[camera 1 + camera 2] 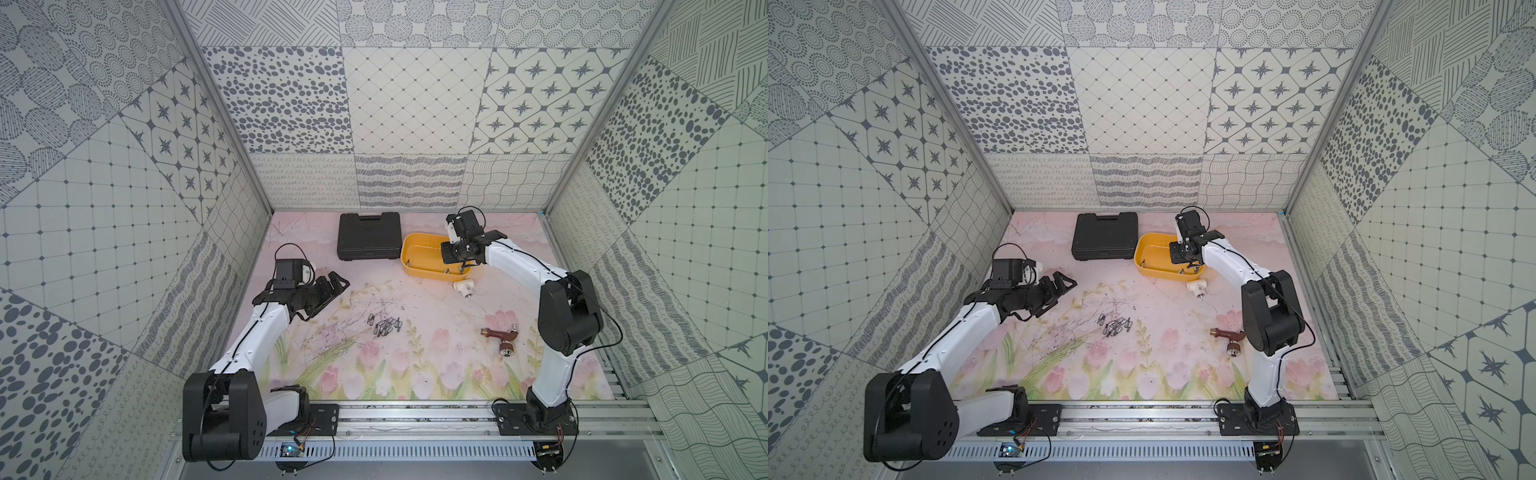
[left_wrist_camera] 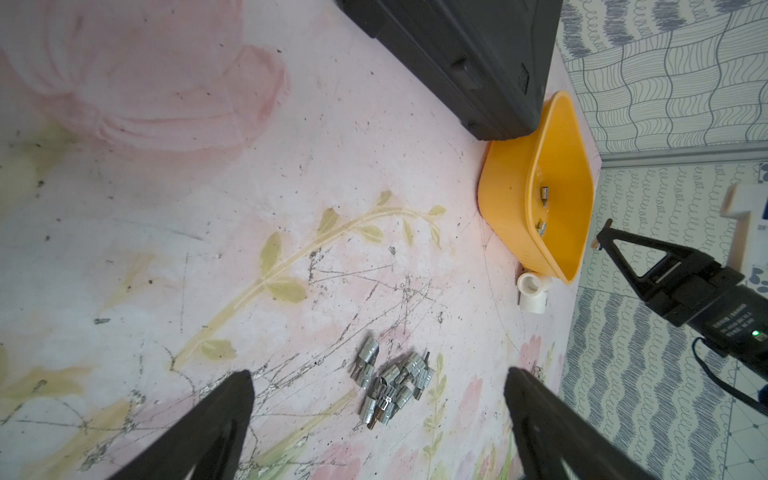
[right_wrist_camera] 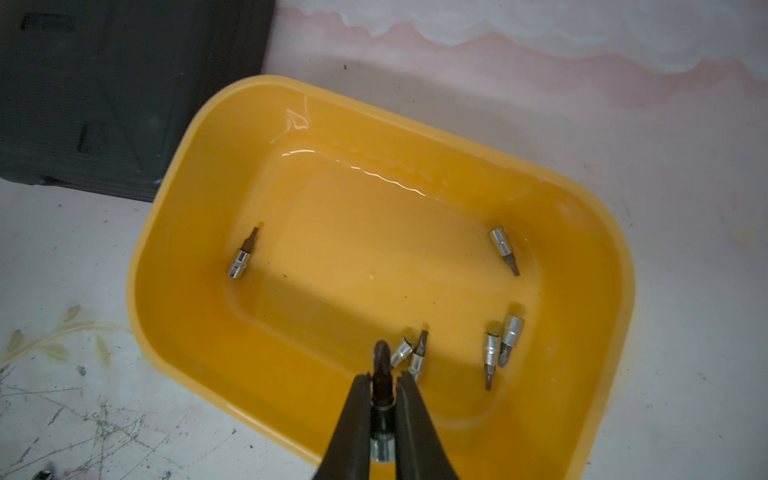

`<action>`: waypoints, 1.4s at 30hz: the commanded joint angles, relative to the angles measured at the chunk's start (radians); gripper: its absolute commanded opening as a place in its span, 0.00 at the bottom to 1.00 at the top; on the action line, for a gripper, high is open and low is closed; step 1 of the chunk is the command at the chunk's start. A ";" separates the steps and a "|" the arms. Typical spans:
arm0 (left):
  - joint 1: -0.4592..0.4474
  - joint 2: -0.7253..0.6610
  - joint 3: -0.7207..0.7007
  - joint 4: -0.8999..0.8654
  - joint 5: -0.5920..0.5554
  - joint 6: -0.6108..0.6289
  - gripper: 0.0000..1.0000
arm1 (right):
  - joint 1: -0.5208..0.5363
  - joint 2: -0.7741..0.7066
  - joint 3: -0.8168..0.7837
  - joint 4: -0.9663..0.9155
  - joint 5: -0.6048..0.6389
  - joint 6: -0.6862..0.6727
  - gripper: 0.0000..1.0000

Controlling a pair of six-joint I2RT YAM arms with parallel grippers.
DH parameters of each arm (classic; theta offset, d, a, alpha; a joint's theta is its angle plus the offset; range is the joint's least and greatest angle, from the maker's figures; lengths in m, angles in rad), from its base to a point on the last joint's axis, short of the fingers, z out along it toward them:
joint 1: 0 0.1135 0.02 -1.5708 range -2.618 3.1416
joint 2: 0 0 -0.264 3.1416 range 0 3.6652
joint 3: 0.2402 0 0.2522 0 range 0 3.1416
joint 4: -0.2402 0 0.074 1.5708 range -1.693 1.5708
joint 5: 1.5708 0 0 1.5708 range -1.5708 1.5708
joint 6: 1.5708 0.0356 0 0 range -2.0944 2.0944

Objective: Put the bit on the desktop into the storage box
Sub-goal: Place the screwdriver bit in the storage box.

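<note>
Right fingers (image 3: 353, 419): closed on one bit (image 3: 381, 365), above storage box (image 3: 178, 232).
Left fingers (image 2: 220, 419): spread wide, empty, over desk (image 2: 166, 249) near loose bits (image 2: 390, 386).
Black case (image 3: 83, 104): just beside storage box.

Right claw (image 3: 383, 376) pinched closed, pointing down; left claw (image 2: 379, 374) spread wide, hovering low.

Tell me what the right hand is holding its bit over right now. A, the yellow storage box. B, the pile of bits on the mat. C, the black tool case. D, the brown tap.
A: in the right wrist view the right hand is shut on a bit directly above the inside of the yellow storage box.
</note>
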 commanded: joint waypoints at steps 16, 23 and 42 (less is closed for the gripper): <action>0.005 -0.008 -0.005 0.000 0.002 0.019 0.99 | -0.005 0.160 0.077 0.046 0.113 0.132 0.00; 0.005 -0.007 -0.006 0.000 0.003 0.020 0.99 | -0.005 0.189 0.079 0.045 0.119 0.131 0.01; 0.004 -0.007 -0.006 -0.001 0.006 0.021 0.99 | -0.005 0.162 0.076 0.046 0.112 0.107 0.20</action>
